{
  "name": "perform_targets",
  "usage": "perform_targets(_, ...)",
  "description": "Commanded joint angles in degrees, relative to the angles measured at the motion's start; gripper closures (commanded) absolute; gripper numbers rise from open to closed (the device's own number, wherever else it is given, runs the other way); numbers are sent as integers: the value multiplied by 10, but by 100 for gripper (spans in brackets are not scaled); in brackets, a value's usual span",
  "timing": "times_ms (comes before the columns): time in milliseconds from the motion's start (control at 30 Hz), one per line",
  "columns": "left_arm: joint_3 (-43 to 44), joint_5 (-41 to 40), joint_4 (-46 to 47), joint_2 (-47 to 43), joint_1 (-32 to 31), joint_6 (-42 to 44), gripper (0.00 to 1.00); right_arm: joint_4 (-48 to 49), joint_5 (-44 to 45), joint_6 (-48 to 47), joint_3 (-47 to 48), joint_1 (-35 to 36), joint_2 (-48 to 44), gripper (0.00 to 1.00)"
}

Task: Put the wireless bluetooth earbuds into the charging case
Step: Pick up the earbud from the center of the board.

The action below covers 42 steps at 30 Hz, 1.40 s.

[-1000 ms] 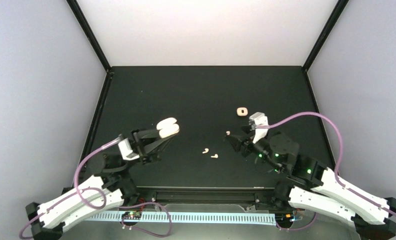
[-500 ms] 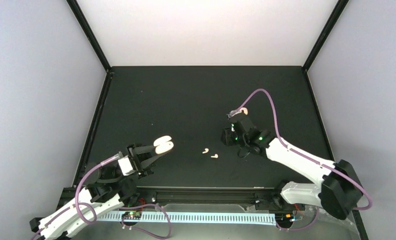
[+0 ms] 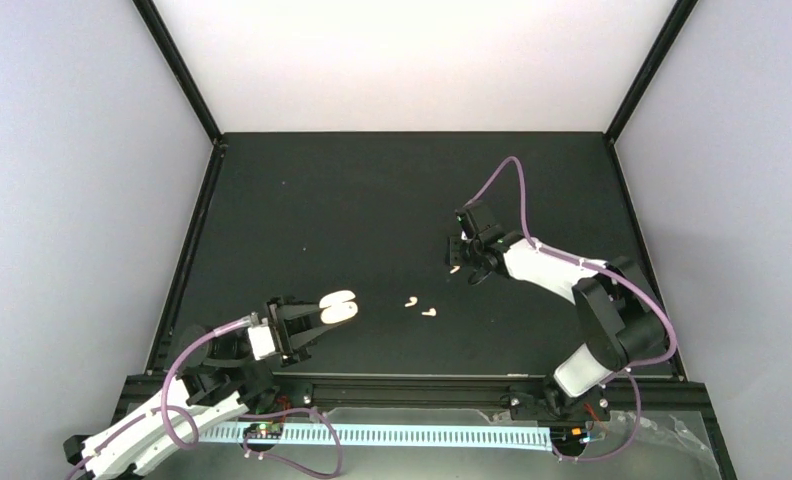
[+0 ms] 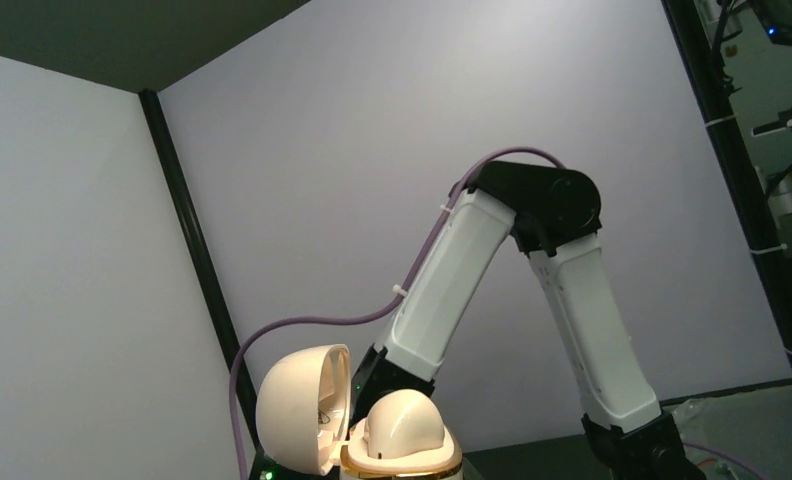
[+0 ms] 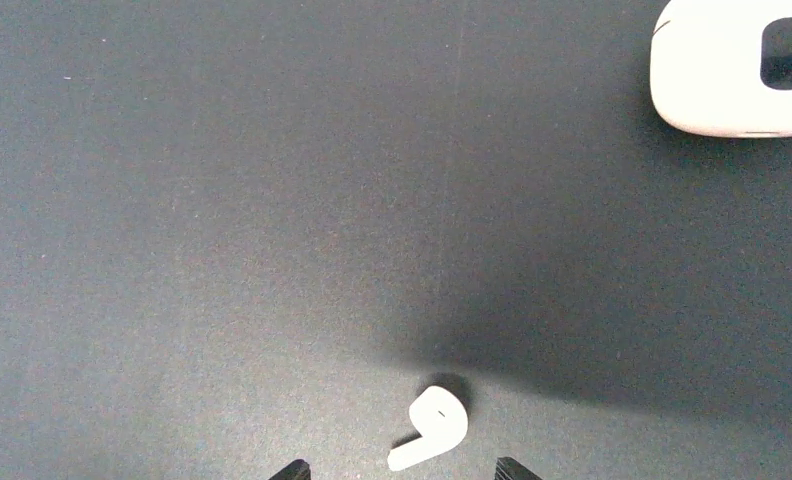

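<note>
You have two earbuds [image 3: 410, 300] just right of the open case [image 3: 338, 307], a third earbud [image 5: 430, 425] behind them, a second case [image 5: 737, 65] beyond.

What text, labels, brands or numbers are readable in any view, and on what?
None readable in any view.
The open case: plain cream, no print visible.
The other case: plain white with one dark opening, no marking.
The earbud: plain white.
The slotted strip at the near edge: only slots show; anything finer is too small to tell.
</note>
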Motion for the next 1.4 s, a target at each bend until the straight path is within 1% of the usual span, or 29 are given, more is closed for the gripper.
perform_targets(0, 4, 15, 9, -9, 3, -9, 98, 12, -11, -8, 19, -5, 24, 54)
perform_targets(100, 5, 14, 11, -5, 3, -7, 98, 14, -6, -4, 15, -5, 33, 54)
perform_targets(567, 7, 10, 10, 7, 3, -3, 98, 5, 32, -13, 28, -5, 71, 64)
perform_targets(1367, 9, 5, 7, 12, 3, -2, 98, -13, 37, -29, 25, -5, 77, 77)
